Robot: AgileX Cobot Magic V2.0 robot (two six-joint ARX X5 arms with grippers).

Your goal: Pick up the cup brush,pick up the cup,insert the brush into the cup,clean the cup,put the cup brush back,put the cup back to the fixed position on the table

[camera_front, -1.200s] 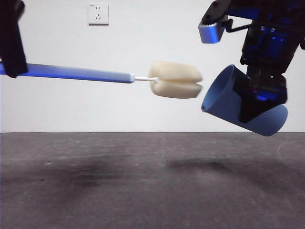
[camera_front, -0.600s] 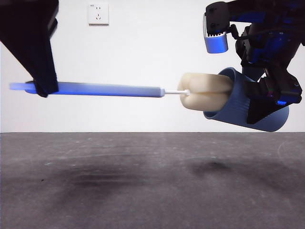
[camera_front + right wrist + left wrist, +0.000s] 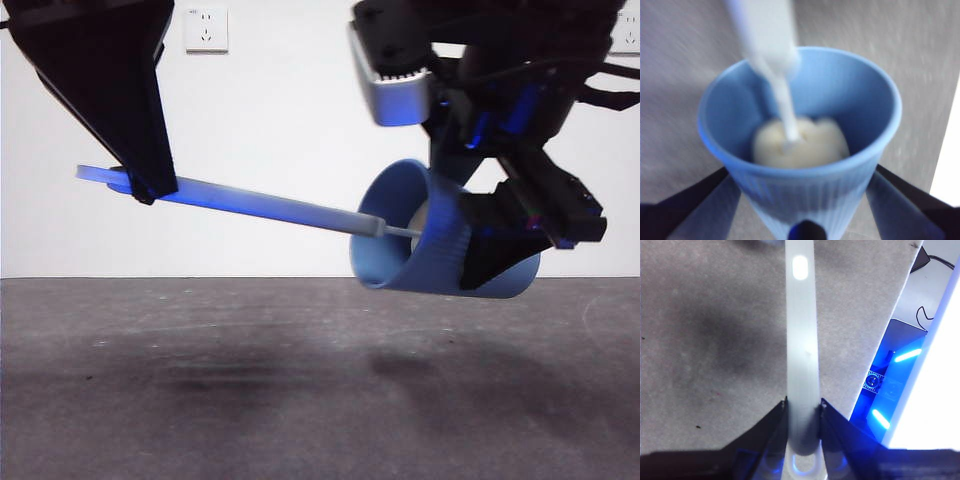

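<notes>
Left gripper [image 3: 140, 185] pinching the brush [image 3: 270, 208] handle near its end, held above the table [image 3: 200, 380]; right gripper [image 3: 500, 250] clamped on the cup [image 3: 410, 245], tipped on its side in the air; sponge head deep inside the cup, handle slanting out of its mouth

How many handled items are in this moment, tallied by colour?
Blue: 1, the cup, held off the table by the right gripper.
Grey and cream: 1, the cup brush, held by the left gripper, sponge head inside the cup.
Total: 2
</notes>
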